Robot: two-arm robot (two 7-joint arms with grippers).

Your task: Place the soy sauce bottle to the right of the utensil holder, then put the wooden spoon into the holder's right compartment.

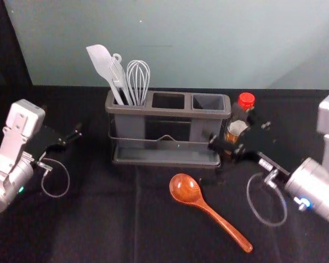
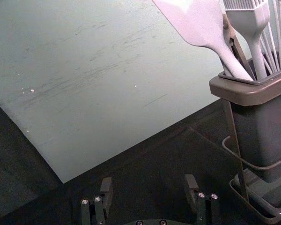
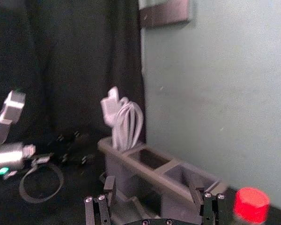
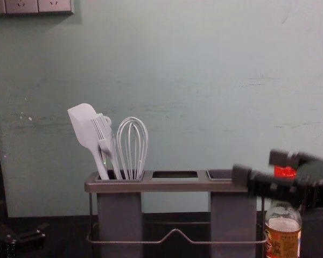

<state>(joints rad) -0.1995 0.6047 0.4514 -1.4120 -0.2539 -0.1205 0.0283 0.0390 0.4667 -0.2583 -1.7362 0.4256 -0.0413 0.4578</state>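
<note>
wooden spoon (image 1: pixel 209 212) lies before utensil holder (image 1: pixel 170 112); light, stiff, slick, we judge: pinch mid-handle. right gripper (image 3: pixel 152 185) gapes empty by soy sauce bottle (image 4: pixel 283 234), right of holder; left gripper (image 2: pixel 149 182) wide too, left of holder.

One each: holder (image 1: pixel 170 111), bottle (image 1: pixel 246 99), spoon (image 1: pixel 185 189), spatula (image 4: pixel 85 126), brush (image 4: pixel 103 129), whisk (image 4: pixel 131 148); another utensil (image 2: pixel 240 52).

Utensil holder (image 1: pixel 167 112) on table (image 1: pixel 98 219), 3 compartments in 1 row. Left compartment: at least 4 utensils, spatula (image 1: pixel 101 61) leftmost, brush (image 1: pixel 118 75) between, whisk (image 1: pixel 138 76) rightmost. Soy sauce bottle (image 1: pixel 237 127) upright just beside holder's right end (contact cannot be told). Wooden spoon (image 1: pixel 185 188) before holder, bowl toward it, handle running near-right.
</note>
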